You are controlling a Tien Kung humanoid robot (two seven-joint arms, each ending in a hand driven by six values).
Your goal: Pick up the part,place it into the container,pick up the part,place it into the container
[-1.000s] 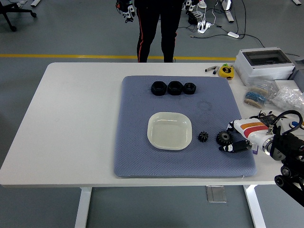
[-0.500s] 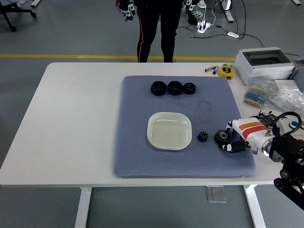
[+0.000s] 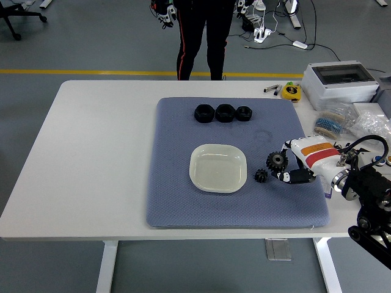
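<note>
Grey floor, white table (image 3: 98, 152), blue mat (image 3: 183, 207) | right hand (image 3: 300, 163) fingers (image 3: 293, 177) pinch larger black gear (image 3: 277, 161) | smaller gear (image 3: 261, 176) just left | cream dish (image 3: 218, 168) farther left

No text, label, brand, number or sign could be read anywhere, not even on the small yellow tape measure (image 3: 292, 91).
</note>
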